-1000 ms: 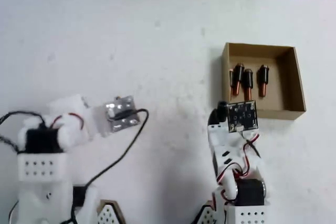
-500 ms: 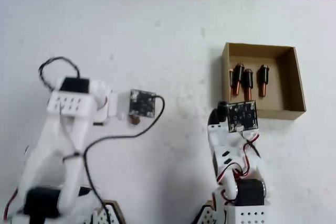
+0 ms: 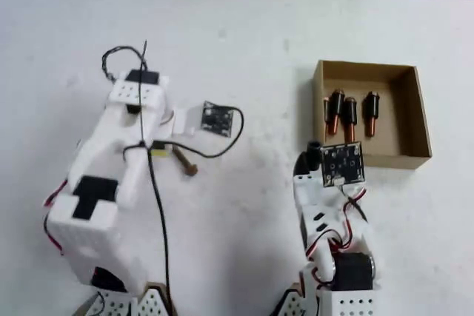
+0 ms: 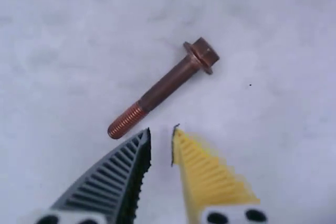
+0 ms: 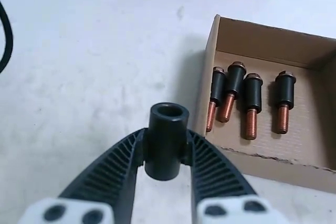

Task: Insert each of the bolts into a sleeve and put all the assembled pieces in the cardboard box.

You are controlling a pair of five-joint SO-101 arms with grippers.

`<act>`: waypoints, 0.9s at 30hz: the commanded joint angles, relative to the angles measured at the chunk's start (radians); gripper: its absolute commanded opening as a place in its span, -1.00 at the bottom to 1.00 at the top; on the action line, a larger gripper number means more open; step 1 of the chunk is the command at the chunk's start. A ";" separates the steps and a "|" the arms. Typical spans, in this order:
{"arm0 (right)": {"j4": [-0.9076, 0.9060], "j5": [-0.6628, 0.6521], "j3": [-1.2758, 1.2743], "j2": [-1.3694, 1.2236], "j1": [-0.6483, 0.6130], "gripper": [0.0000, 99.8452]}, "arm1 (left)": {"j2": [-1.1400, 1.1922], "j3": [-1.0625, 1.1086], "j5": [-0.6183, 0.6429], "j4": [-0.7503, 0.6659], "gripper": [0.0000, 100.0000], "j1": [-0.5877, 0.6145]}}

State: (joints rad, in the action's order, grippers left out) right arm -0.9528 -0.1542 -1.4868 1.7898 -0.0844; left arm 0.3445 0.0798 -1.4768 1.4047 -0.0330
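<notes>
Lying loose on the white table (image 3: pixel 244 49) is a copper bolt (image 4: pixel 163 87), its head pointing away from the left gripper (image 4: pixel 160 132). That gripper hangs just short of the threaded end, its grey and yellow fingers parted by a narrow gap and holding nothing. From above, the left arm's white body and a looping black cable (image 3: pixel 215 155) cover most of that gripper. The right gripper (image 5: pixel 166 136) is clamped on an upright black sleeve (image 5: pixel 167 140), just in front of the cardboard box (image 3: pixel 366 72). Four assembled pieces (image 3: pixel 348 112) lie side by side inside the box.
</notes>
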 commanded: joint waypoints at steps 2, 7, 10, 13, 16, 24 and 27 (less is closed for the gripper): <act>0.024 0.005 0.009 0.013 0.008 -0.96 | 0.050 -0.140 -0.028 0.055 -0.69 -0.007; 0.024 0.005 0.009 0.013 0.008 -0.96 | 0.096 -0.175 -0.155 0.094 -0.69 -0.021; 0.024 0.005 0.009 0.013 0.008 -0.96 | 0.108 -0.175 -0.206 0.092 -0.69 -0.035; 0.024 -0.049 0.009 0.013 0.008 -0.96 | 0.110 -0.175 -0.284 0.097 -0.69 -0.047; 0.024 -0.071 0.009 0.013 0.008 -0.96 | 0.110 -0.175 -0.313 0.097 -0.69 -0.073; 0.022 -0.071 0.009 0.013 0.007 -0.96 | 0.110 -0.172 -0.316 0.089 -0.69 -0.142; 0.022 -0.071 0.008 0.013 0.007 -0.96 | 0.110 -0.173 -0.316 0.089 -0.69 -0.153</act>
State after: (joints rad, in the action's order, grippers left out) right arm -0.9528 -0.2125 -1.4868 1.7898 -0.0844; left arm 0.4657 -0.0522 -1.7822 1.4845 -0.1665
